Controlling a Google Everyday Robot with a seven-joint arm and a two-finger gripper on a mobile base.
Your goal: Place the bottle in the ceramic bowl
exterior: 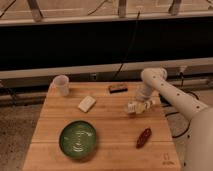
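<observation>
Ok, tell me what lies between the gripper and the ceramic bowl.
Bare table only, in the camera view. The gripper, shut on the bottle, is up-right of the ceramic bowl; the cream block lies off that line.

The bottle [133, 107], small and whitish-clear plastic, is tipped nearly sideways low over the right half of the tabletop [110, 131], clamped in the closed end effector [140, 106]. The ceramic bowl [62, 141], round and dark green with a shiny patterned inside, sits upright at front left, well apart from the bottle.
</observation>
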